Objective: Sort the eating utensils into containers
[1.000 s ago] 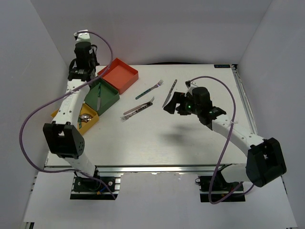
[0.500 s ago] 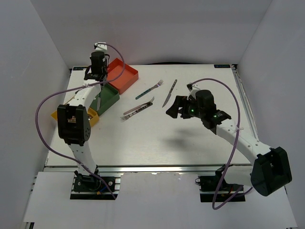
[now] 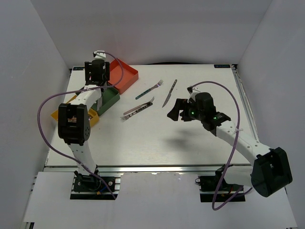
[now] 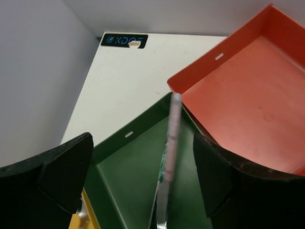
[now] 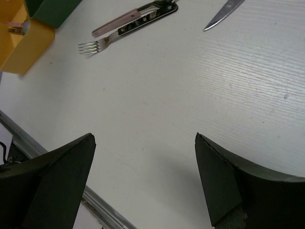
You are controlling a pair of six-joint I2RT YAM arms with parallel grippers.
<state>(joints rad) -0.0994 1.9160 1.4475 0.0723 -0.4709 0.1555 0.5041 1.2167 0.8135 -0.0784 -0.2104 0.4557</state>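
Robot lab test cell: white table (image 3: 143, 143) boxed by plain white walls (image 3: 28, 71) at 9, 12 and 3 o'clock, aluminium rail (image 3: 157, 169) along 6 o'clock edge, purple cables (image 3: 42, 109) looping off arms (image 3: 236, 136) (logo sticker (image 4: 125, 40) at 11 o'clock corner).

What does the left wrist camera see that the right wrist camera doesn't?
Only the left wrist view shows the red-orange tray and a utensil inside the dark green tray. Only the right wrist view shows a fork and the tip of a knife lying loose. Both catch the dark green tray, an edge of the yellow tray and the white table.
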